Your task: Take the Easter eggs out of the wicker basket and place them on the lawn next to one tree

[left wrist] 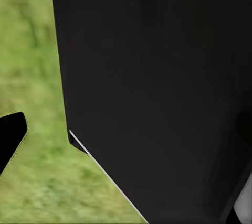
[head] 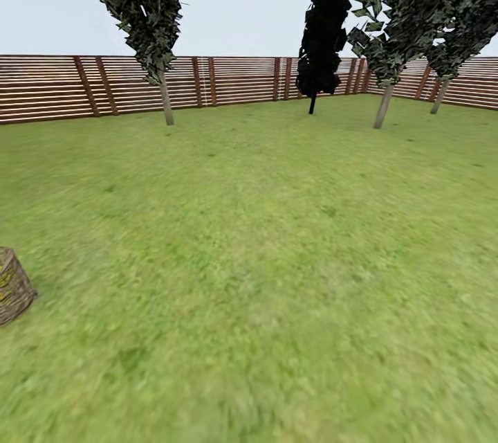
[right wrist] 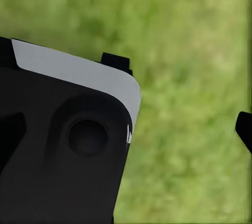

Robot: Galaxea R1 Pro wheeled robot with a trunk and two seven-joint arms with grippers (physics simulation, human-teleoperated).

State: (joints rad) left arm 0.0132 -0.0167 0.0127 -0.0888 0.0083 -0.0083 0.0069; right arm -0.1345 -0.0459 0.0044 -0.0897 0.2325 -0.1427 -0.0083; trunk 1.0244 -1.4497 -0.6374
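the broad green patchy lawn [head: 263, 277] spreads across the head view, and nearest on it, cut by the left edge, sits the small round brown woven wicker basket [head: 12, 286], upright on the grass. something yellow shows faintly through its weave, too blurred to call an egg with certainty. the basket lies well off to the robot's left.

in the left wrist view a large black body of the robot blocks most of the picture, with blurred grass beside it and one dark fingertip [left wrist: 10, 139] of the left gripper at the edge; whether the jaws are apart or together i cannot tell. in the right wrist view a black and white robot part sits over the grass, and dark finger tips [right wrist: 116, 61] show at two edges, set wide apart with that part and grass between them.

farther off stand pale grey-brown trunked trees, one left [head: 166, 100] and others right [head: 382, 107], a black-foliage tree [head: 321, 28] between, before a slatted wooden fence [head: 228, 79].
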